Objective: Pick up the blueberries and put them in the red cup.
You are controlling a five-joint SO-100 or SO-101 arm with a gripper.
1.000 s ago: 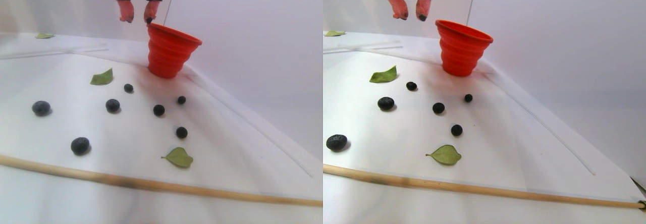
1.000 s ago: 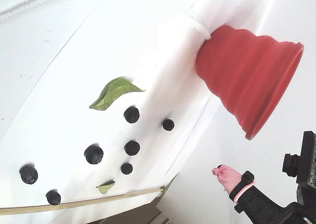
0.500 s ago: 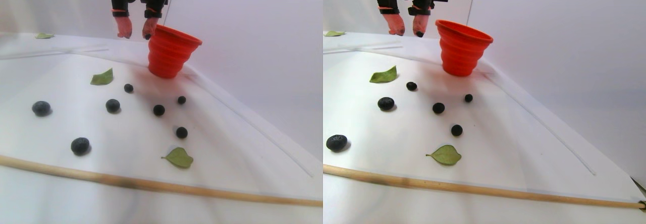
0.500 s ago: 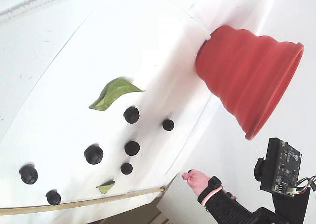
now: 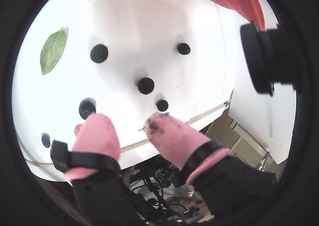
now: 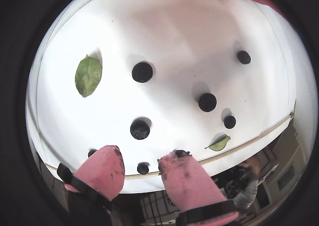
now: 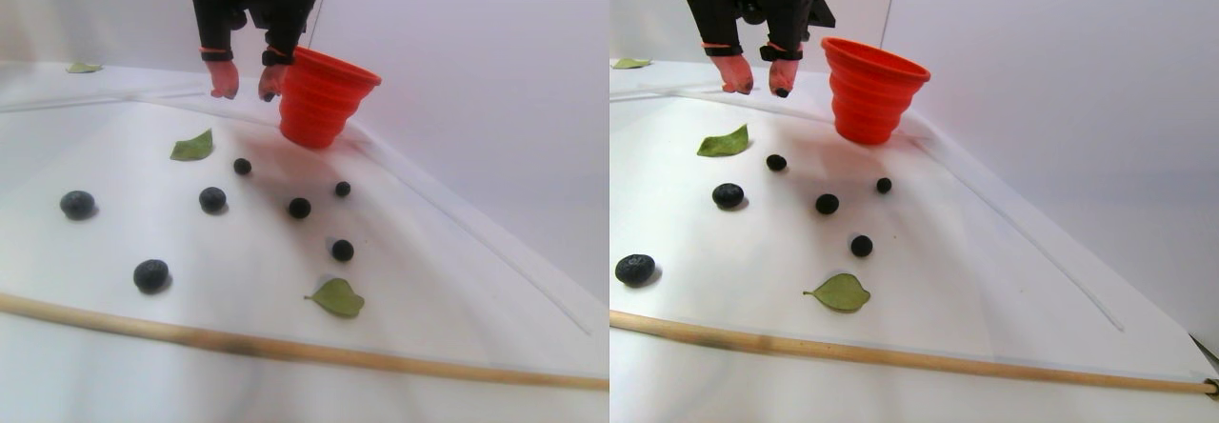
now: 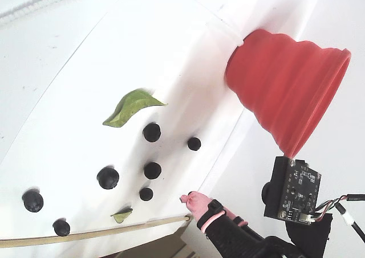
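The white table [image 7: 457, 280] takes up most of the scene, with a thin wooden stick [image 7: 286, 349] lying along its near edge in the stereo pair view. At the far side the red cup [image 7: 319, 99] stands upright on its narrow base, wide rim up.

The gripper [image 7: 246, 86] hangs just beside the cup on its left in the stereo pair view, above the table's far part. Its two pink-covered fingers [image 6: 102, 171] point down with a clear gap between them, and nothing sits in that gap; the right fingertip in a wrist view [image 5: 158, 126] is smudged dark.

Three green leaves lie flat: one [image 7: 193, 146] near the cup, one [image 7: 338, 297] near the stick, one [image 7: 84, 67] far back on the left.

The blueberries [image 7: 212, 198] are scattered loose on the table between cup and stick, seven showing in the left half of the stereo pair view, all apart from one another. None touches the fingers; in a wrist view one berry [image 6: 140, 129] shows just beyond the fingertips and a smaller one [image 6: 143, 168] between them, on the table farther off.
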